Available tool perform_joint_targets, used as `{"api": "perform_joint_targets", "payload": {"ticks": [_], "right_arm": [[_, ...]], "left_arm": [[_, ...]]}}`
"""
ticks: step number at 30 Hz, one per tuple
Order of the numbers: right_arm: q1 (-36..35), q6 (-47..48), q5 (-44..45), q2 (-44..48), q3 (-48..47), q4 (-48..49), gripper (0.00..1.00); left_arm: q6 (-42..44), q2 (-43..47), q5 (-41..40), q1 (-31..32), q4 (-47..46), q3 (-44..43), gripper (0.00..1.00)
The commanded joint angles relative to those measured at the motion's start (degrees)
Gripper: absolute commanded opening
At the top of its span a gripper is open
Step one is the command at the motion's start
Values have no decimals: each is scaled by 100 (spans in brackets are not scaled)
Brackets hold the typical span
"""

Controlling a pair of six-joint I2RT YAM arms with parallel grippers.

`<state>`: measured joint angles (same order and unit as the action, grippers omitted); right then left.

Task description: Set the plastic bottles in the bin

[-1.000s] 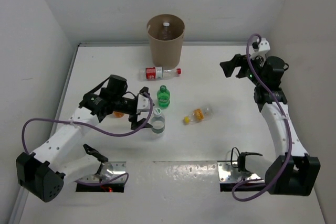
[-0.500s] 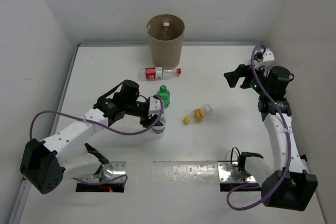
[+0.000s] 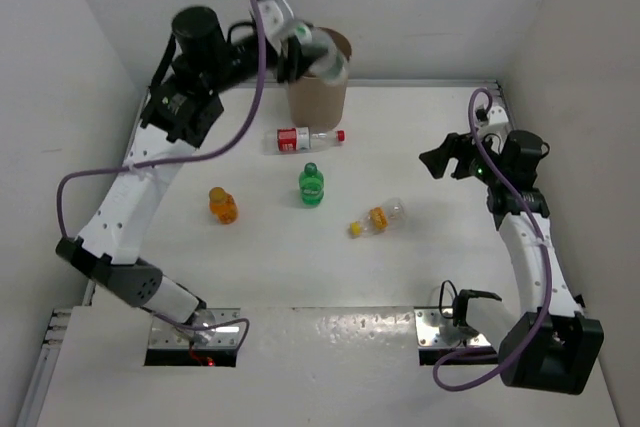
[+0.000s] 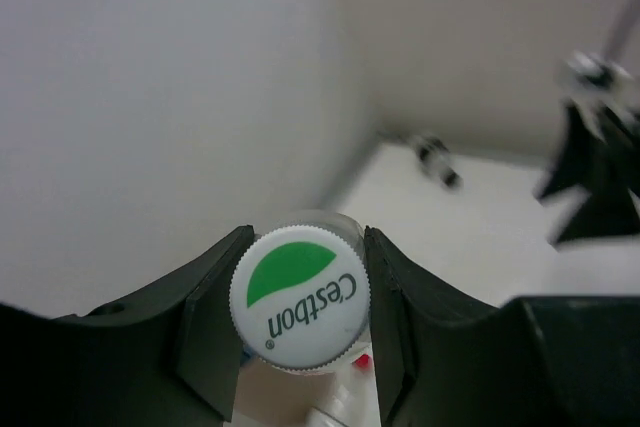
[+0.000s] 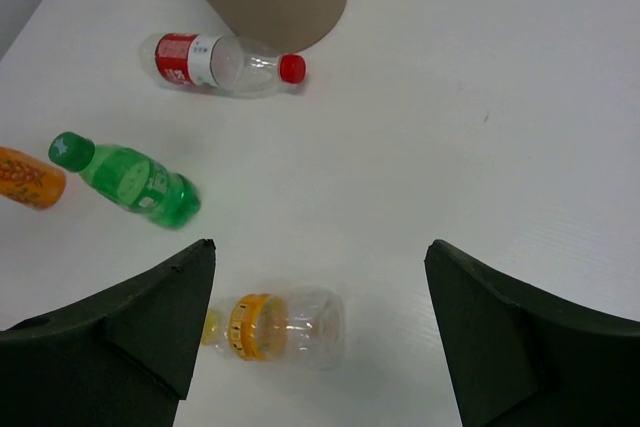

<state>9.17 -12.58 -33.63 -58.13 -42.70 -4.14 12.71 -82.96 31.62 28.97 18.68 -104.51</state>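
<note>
At the upper centre of the top view, left tool (image 4: 300, 292): shut on the clear white-capped bottle (image 3: 329, 60), its 2 fingers (image 4: 205, 322) pressed to either side just under the cap.
White-capped bottle: off the surface (image 3: 450, 267), blurred, overlapping the rim of the bin (image 3: 318, 105) in the top view; whether it hangs straight over the opening cannot be told.
Bin: upright at the far edge of the surface, upper centre.
Red-labelled bottle (image 3: 303, 137): lying on its side just in front of the bin, red cap toward the right.
Green bottle (image 3: 311, 185): centre of the frame, below the red-labelled one.
Orange bottle (image 3: 222, 205): left of centre, apart from the green.
Yellow-capped bottle (image 3: 378, 217): clear, lying on its side, right of centre.
Right tool (image 3: 445, 159): at the right of the frame, above the surface, jaws spread wide, holding nothing; its wrist view looks down on these 4 bottles.
</note>
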Motion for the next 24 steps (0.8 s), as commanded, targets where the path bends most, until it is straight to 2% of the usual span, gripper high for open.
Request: {"api": "perform_joint_targets", "payload": {"ticks": [1, 2, 3, 6, 9, 12, 15, 16, 18, 19, 20, 21, 24], "right_arm": [[-55, 230, -276, -119, -81, 124, 84], [-73, 247, -311, -207, -98, 150, 84], [-73, 247, -337, -216, -159, 142, 84], [-160, 300, -381, -348, -274, 142, 84], [-266, 370, -408, -453, -379, 124, 84], [-433, 545, -390, -567, -467, 150, 84], [-723, 869, -364, -655, -573, 203, 86], [-871, 923, -338, -734, -677, 229, 88], [-1180, 1186, -198, -884, -844, 194, 88], [-1415, 1214, -101, -998, -941, 212, 88], [-1470, 1405, -65, -1138, -968, 247, 88], [-1523, 1425, 39, -1209, -1021, 552, 88], [-1725, 1425, 120, -1544, -1039, 1151, 88]], "left_arm": [[-560, -895, -1586, -251, -417, -1182, 6], [-489, -1159, -1815, -347, -417, -1760, 6], [-489, -1640, -2104, -348, -417, -2001, 6], [-340, -2249, -2378, -602, -549, -2572, 6], [-339, -2926, -2458, -734, -680, -2689, 6], [-339, -3182, -2528, -901, -821, -2496, 6], [-593, -3463, -2327, -1104, -962, -2373, 14], [-751, -3534, -2118, -1191, -962, -2372, 34], [-901, -3648, -1914, -1244, -1015, -2459, 60], [-1058, -3649, -1818, -1245, -1015, -2530, 81], [-1060, -3649, -1617, -1245, -1076, -2531, 90], [-1138, -3649, -1536, -1245, -1077, -2531, 94], [-1192, -3403, -1185, -1245, -1226, -2531, 96]]}}
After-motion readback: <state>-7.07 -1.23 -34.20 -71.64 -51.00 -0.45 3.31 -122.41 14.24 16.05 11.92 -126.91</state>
